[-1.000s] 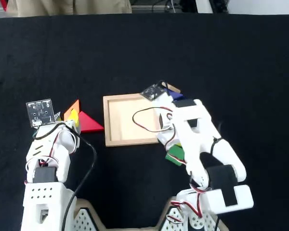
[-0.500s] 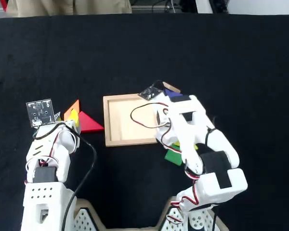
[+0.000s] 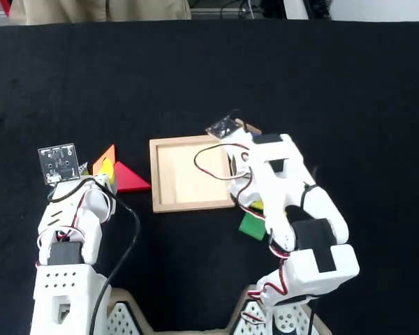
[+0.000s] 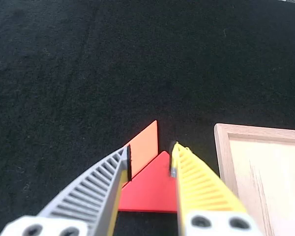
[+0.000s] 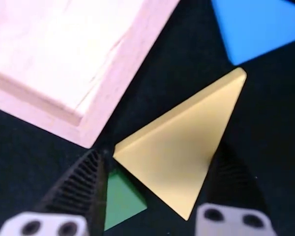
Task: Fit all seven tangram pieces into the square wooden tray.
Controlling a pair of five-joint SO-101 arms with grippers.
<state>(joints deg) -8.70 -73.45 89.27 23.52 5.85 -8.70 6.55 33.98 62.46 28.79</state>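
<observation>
High view: wooden tray [image 3: 181, 174] lies mid-worktop. Left wrist view: left tool [image 4: 150, 148] parted, empty, over red triangle [image 4: 150, 189] beside orange piece [image 4: 145, 140]. Right wrist view: right tool [image 5: 158, 152] spread, straddling yellow triangle [image 5: 182, 142] off the tray's corner.

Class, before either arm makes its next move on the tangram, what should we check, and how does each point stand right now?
1. Floor of the tray free for pieces: ok, the visible part is bare.
2. The right gripper open: ok, fingers on either side of the yellow triangle.
3. The yellow triangle apart from the tray corner: ok, dark gap between.
4. The green piece clear of the yellow triangle: cannot tell, edges meet.
5. The left gripper open over the red triangle: ok.
</observation>
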